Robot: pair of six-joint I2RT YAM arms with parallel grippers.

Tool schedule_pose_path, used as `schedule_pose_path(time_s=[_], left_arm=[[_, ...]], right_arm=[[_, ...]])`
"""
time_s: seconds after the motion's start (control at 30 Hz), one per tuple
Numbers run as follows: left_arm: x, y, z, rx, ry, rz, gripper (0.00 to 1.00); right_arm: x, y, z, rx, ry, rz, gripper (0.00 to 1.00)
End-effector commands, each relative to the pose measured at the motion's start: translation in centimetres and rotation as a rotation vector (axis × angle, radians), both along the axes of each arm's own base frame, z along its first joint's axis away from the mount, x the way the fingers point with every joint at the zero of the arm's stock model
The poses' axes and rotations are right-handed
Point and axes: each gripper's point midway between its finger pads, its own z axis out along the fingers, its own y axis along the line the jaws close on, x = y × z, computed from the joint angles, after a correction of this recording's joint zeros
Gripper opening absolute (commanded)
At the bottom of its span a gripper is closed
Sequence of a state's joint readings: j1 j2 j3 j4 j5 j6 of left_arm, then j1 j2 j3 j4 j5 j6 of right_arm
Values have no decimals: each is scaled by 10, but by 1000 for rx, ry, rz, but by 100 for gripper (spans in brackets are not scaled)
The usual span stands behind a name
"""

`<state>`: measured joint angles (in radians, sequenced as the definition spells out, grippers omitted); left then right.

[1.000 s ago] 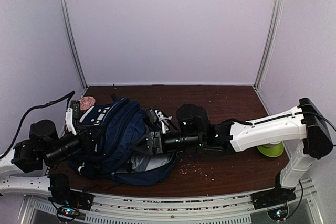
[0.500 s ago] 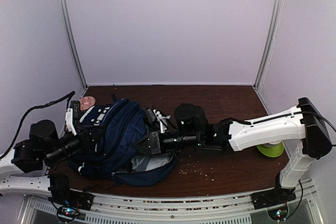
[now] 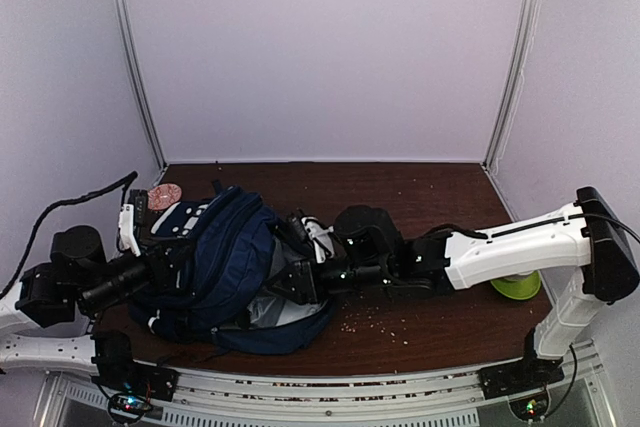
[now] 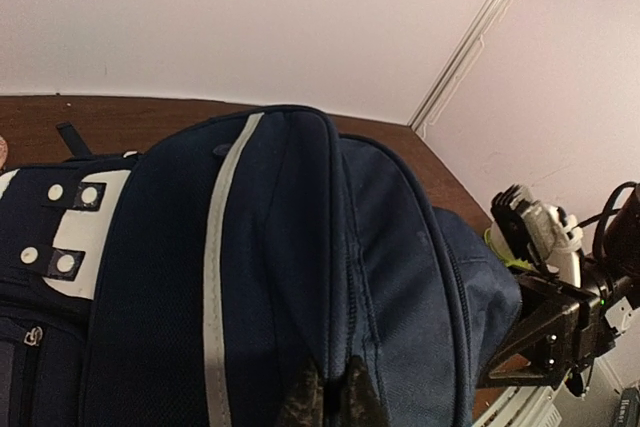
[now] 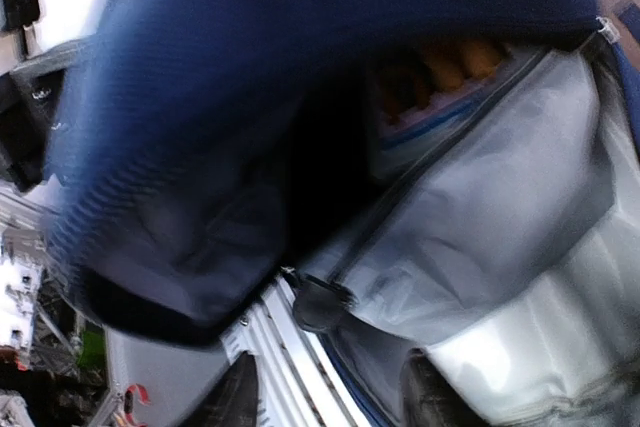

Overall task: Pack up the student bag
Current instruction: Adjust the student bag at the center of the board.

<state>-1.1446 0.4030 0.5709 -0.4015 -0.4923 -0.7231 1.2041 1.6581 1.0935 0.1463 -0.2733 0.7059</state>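
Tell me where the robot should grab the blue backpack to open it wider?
Probably the loose navy edge of the student bag at its open mouth, coming from the right, where the open right hand faces it. That edge stands off the grey lining, so a finger could slip under.

The student bag (image 3: 225, 257) lies lower left on the worktop (image 3: 430, 187), left hand (image 3: 168, 265) at its left side, right hand (image 3: 288, 283) at its open, grey-lined mouth; crumbs (image 3: 380, 323) scatter lower centre.

I count one student bag (image 3: 215, 257), one green item (image 3: 516, 287) behind my right gripper (image 5: 333, 372), perhaps one pink disc (image 3: 165, 194) past my left gripper (image 4: 329, 379).
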Motion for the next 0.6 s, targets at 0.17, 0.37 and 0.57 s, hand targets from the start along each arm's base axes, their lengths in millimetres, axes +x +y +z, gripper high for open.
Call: schedule_pose_path(time_s=[0.17,0.37,0.57], left_arm=[[2,64,67,-164,-121,195,0],[-6,105,62,-147,-104,273,0],[-9,110,62,-190,-106,266,0]], right_arm=[[20,-50,17,-81,-97,-147,62],[47,-72,-14,-232,-140,-264,62],[49,-37,-8,-163,-149,-201,62]])
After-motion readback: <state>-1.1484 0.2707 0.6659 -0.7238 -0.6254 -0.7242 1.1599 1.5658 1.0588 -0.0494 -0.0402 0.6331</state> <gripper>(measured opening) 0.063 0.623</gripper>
